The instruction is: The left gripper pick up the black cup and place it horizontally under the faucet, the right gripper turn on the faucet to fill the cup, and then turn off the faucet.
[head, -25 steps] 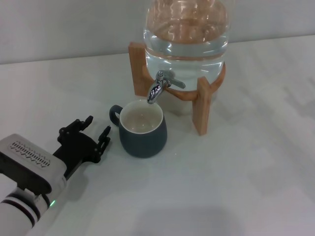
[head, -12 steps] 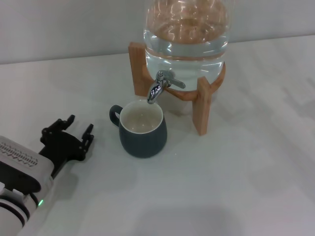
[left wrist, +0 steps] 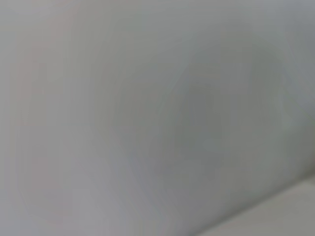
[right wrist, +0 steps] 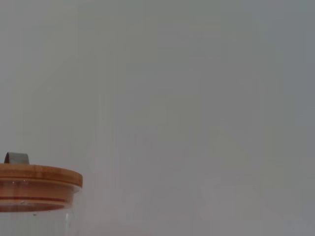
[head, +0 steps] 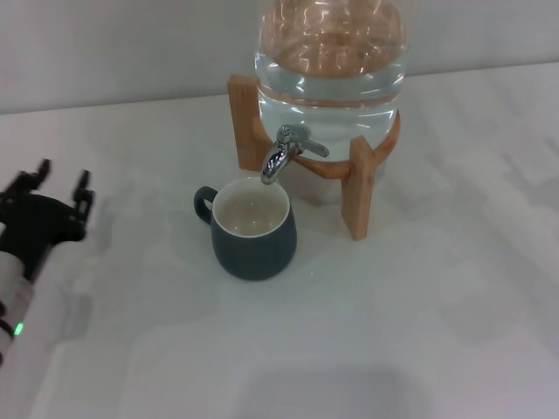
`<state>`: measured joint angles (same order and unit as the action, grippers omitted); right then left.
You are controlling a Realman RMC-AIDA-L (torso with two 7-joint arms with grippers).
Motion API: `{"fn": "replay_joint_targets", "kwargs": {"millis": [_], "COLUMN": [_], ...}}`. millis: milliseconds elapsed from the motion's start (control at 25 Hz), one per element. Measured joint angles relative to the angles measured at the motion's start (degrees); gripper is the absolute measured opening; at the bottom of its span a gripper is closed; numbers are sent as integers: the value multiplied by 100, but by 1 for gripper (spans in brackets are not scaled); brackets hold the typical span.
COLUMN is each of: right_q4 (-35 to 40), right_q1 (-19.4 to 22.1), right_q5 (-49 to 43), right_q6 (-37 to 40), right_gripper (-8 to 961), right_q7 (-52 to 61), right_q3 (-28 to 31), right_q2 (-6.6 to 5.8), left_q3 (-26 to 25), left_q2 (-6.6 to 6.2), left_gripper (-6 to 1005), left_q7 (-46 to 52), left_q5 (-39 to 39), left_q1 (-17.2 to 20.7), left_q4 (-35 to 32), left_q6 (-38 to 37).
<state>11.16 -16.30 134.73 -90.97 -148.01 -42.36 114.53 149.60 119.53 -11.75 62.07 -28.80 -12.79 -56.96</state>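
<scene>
The black cup (head: pixel 253 230) stands upright on the white table, cream inside showing, its loop handle pointing left. Its rim sits directly below the nozzle of the chrome faucet (head: pixel 282 154), which is fitted to a clear glass jar (head: pixel 330 61) of water on a wooden stand (head: pixel 358 188). My left gripper (head: pixel 57 194) is at the far left edge of the head view, well apart from the cup, prongs spread open and empty. The right gripper is out of the head view; its wrist view shows only the jar's wooden lid (right wrist: pixel 39 187).
White tabletop (head: pixel 393 332) spreads in front of and to the right of the cup. A grey wall runs behind the jar. The left wrist view shows only a blank grey surface.
My left gripper has pulled back from beside the cup to the far left edge, still open. The cup, faucet and jar have not moved.
</scene>
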Motion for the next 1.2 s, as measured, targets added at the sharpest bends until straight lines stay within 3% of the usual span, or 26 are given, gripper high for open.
{"fn": "replay_joint_targets", "kwargs": {"millis": [360,400,600,880,1200], "right_q4": [0,-2,-54,-71,-64], "right_q1": [-16,-18,-23,3,-338], "right_q5": [-44,-81,-145,-152,-123], "right_q6": [86,85,-136,-451,-457], "right_gripper": [822,822,822,822,822], "right_q7": [1,8,65,338,623], "right_q3": [0,-1,-320,-1357,-2295], "right_q2": [10,15,31,44,81], "left_q3": [-1200,-1219,-1241,-1239,-1175], "left_q2": [5,4,-6,-3,-3], "left_gripper": [550,551,780,853,895], "left_q7": [11,25,15,-4,-3], "left_q5": [23,23,18,9,-129], "left_q1": [247,257,303,445,527], "left_q4": [39,36,31,35,48], "left_q6": [-416,-421,-441,-518,-519]}}
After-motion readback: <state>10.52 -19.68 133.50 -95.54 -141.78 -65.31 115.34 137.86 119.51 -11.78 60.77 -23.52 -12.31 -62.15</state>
